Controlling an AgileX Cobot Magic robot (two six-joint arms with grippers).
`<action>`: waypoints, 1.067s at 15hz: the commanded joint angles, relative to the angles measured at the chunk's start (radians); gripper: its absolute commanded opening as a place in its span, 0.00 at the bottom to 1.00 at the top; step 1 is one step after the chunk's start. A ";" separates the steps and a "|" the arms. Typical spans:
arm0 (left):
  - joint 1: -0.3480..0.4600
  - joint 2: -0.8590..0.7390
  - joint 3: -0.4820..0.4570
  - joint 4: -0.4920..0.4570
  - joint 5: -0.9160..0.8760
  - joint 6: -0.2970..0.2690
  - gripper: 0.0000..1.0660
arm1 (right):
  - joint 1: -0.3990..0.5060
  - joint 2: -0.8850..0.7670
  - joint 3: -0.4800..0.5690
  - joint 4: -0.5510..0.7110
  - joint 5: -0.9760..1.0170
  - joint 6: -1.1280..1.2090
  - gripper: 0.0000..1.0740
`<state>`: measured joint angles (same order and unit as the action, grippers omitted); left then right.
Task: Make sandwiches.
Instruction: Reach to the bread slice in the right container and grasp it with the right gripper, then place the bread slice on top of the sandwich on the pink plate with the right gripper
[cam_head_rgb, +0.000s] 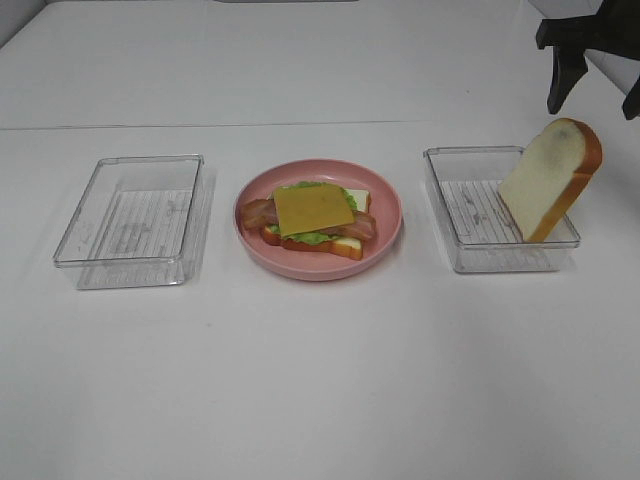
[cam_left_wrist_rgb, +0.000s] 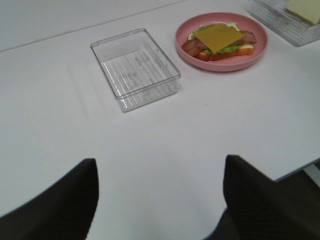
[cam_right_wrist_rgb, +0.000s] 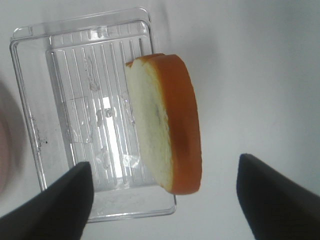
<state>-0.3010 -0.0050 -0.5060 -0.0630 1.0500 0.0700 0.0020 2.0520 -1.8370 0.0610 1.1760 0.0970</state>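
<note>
An open sandwich (cam_head_rgb: 315, 218) lies on the round pink plate (cam_head_rgb: 385, 195): bread at the bottom, then green lettuce, bacon strips and a yellow cheese slice (cam_head_rgb: 312, 209) on top. The left wrist view shows the same sandwich (cam_left_wrist_rgb: 219, 40). A loose bread slice (cam_head_rgb: 552, 178) stands tilted in the right clear tray (cam_head_rgb: 470, 250), leaning on its right wall. My right gripper (cam_head_rgb: 593, 100) hangs open above that bread slice (cam_right_wrist_rgb: 167, 125), apart from it, with its jaws (cam_right_wrist_rgb: 164, 200) to either side. My left gripper (cam_left_wrist_rgb: 160, 200) is open over bare table and holds nothing.
A clear tray (cam_head_rgb: 135, 220) with nothing in it stands left of the plate, also seen in the left wrist view (cam_left_wrist_rgb: 135, 67). The white table's front edge (cam_left_wrist_rgb: 300, 167) runs near my left gripper. A seam crosses the table behind the trays.
</note>
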 joint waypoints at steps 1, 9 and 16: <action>0.000 -0.021 0.005 0.001 -0.010 -0.007 0.64 | -0.004 0.033 0.004 0.006 -0.027 -0.018 0.69; 0.000 -0.021 0.005 0.001 -0.010 -0.007 0.64 | -0.004 0.108 0.002 0.007 -0.019 -0.014 0.05; 0.000 -0.021 0.005 0.001 -0.010 -0.007 0.64 | -0.002 -0.016 0.002 0.171 -0.026 -0.013 0.00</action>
<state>-0.3010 -0.0060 -0.5060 -0.0630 1.0500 0.0700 0.0020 2.0520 -1.8370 0.2150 1.1500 0.0930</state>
